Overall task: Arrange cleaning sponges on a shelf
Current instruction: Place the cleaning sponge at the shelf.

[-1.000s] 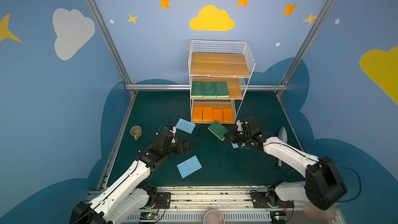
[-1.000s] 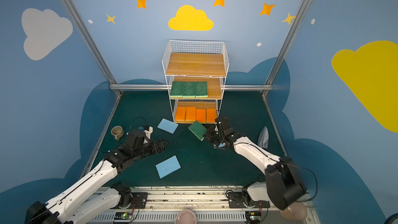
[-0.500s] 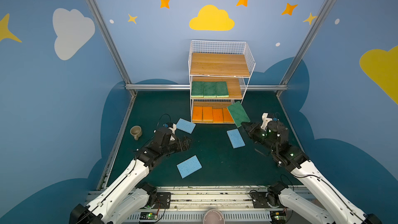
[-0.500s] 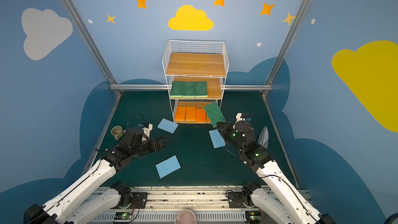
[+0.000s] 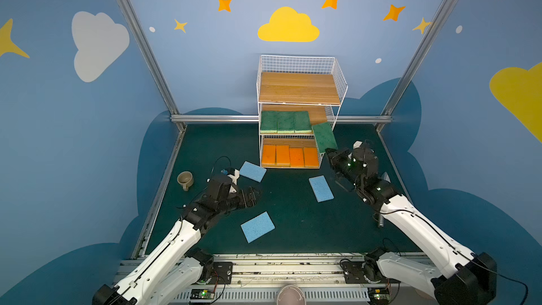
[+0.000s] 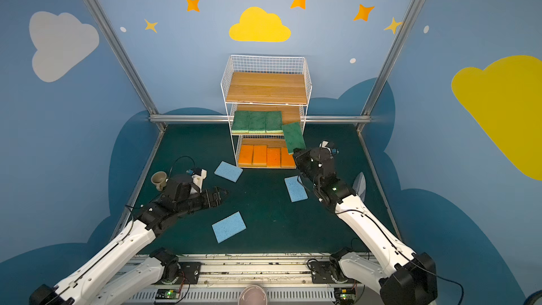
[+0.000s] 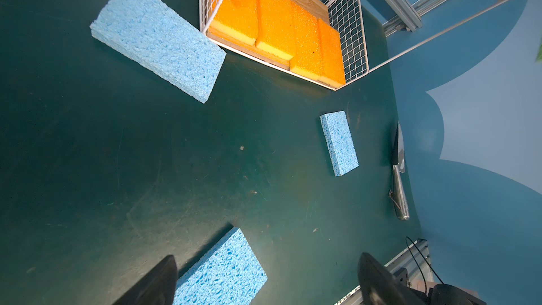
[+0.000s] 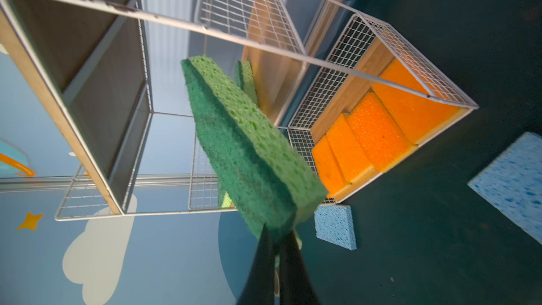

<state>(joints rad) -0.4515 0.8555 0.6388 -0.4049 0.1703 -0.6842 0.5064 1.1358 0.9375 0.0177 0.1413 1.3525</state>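
Right wrist view: right gripper (image 8: 278,237) holds green sponge (image 8: 246,148) aloft beside shelf (image 8: 331,95).

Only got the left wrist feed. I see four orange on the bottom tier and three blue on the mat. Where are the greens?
Observer: Three green sponges lie side by side on the middle tier of the shelf.
Operator: And the fourth?
Observer: The right claw is shut on the fourth green sponge. It is held tilted in front of the shelf's right side, not yet on a tier.
Operator: Top tier?
Observer: The top tier shows only bare wood in both top views.
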